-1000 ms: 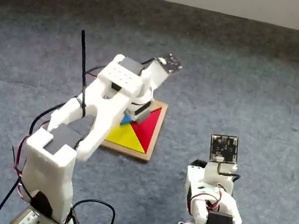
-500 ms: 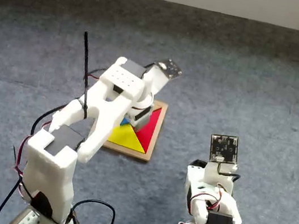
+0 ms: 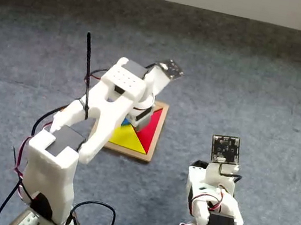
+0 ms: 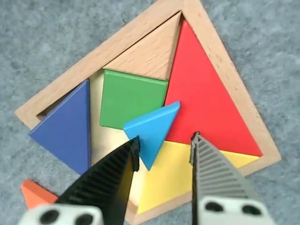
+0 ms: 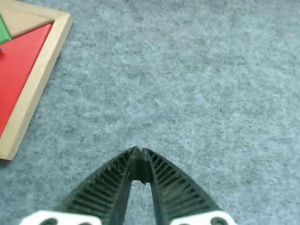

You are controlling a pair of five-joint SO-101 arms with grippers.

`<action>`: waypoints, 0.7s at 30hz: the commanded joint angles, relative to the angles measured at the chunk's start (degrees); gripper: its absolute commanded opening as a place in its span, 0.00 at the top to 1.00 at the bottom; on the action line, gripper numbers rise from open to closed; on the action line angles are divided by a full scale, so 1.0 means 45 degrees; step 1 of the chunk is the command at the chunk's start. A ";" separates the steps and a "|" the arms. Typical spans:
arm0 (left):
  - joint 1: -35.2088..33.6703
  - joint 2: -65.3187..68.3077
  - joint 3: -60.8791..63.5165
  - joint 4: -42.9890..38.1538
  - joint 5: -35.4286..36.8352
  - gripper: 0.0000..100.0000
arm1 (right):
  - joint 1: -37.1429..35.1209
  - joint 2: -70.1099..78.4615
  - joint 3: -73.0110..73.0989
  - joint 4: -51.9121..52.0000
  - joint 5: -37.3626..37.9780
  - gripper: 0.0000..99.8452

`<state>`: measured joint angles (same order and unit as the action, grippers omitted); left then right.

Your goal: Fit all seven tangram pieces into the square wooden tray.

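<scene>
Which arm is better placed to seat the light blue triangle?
Left: the left gripper, open, hangs over the light blue triangle on the tray; the right gripper is shut over carpet.

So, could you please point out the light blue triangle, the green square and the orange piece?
light blue triangle (image 4: pixel 152 131), left wrist view, middle of its top face.
green square (image 4: pixel 132 99), left wrist view, centre of its face.
orange piece (image 4: pixel 34 194), left wrist view, its visible corner.
</scene>
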<state>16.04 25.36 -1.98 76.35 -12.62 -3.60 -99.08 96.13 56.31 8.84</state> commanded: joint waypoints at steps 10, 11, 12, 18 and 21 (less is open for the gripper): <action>-0.0733 0.0166 0.0537 -0.0078 0.0000 0.81 | 0.0166 -0.0186 0.1866 -0.0029 -0.0078 0.99; -0.0713 0.0166 0.0537 -0.0078 0.0000 0.81 | 0.0166 -0.0186 0.1866 -0.0029 -0.0078 0.99; -0.0713 0.0166 0.0537 -0.0098 0.0000 0.81 | 0.0166 -0.0186 0.1866 -0.0029 -0.0078 0.99; -0.0733 0.0010 0.0479 -0.0020 0.0039 0.81 | 0.0166 -0.0186 0.1866 -0.0029 -0.0078 0.99; -0.0752 -0.0635 0.0029 0.0156 0.0059 0.81 | 0.0166 -0.0186 0.1866 -0.0029 -0.0078 0.99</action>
<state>13.41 25.54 -0.66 76.09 -12.35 -3.60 -99.08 96.13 56.31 8.84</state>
